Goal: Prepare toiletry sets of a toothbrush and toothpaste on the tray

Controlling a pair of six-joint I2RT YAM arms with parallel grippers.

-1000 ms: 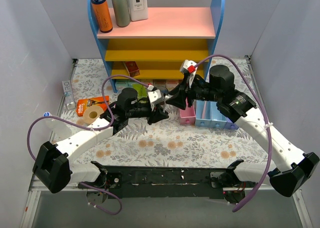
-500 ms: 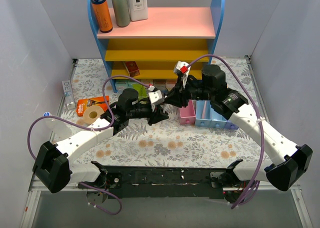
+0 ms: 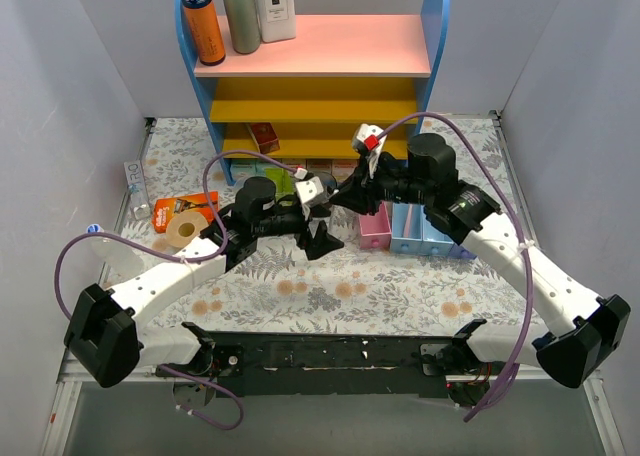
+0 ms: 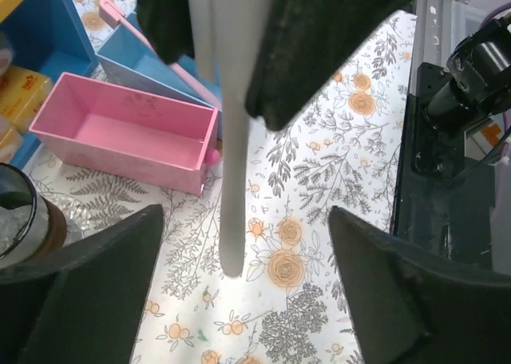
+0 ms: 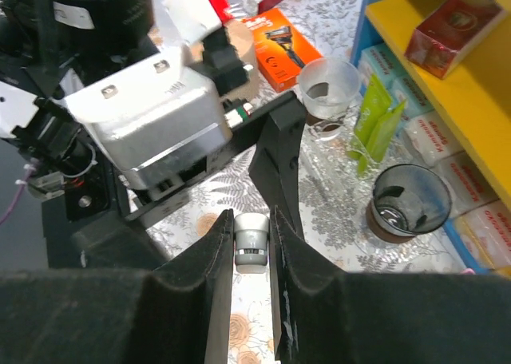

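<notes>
A white toothbrush (image 4: 231, 180) is hanging upright in mid-air over the flowered table (image 4: 319, 140), just left of the bins. The right gripper (image 5: 250, 228) is clamping its upper end between closed jaws, and in the right wrist view the brush's end is showing between those 2 fingers. The left gripper (image 4: 243, 211) is sitting around the lower handle with its jaws spread wide, 1 finger on each side and neither touching the brush. Judging from this, the 2 arms are meeting in the middle to pass the brush across, so the weight is now resting on the right gripper alone (the brush is pointing straight down, which should suit lowering it into a cup).

The pink bin (image 4: 128, 168) is lying open beside the brush and is showing a bare floor. The blue bin (image 4: 152, 69) is sitting just right of it, with a slim pink stick (image 4: 160, 53) lying across it, though I cannot tell what it is.

Beyond the grippers, toward the shelf, a dark cup (image 5: 403, 196) is standing upright and looking empty, and a clear cup (image 5: 327, 89) is standing near it, its contents unclear. 2 green toothpaste tubes (image 5: 375, 116) are lying between the cups. The tray (image 5: 319, 176) is barely showing, only as glints under the cups, so its edges are hard to place
</notes>
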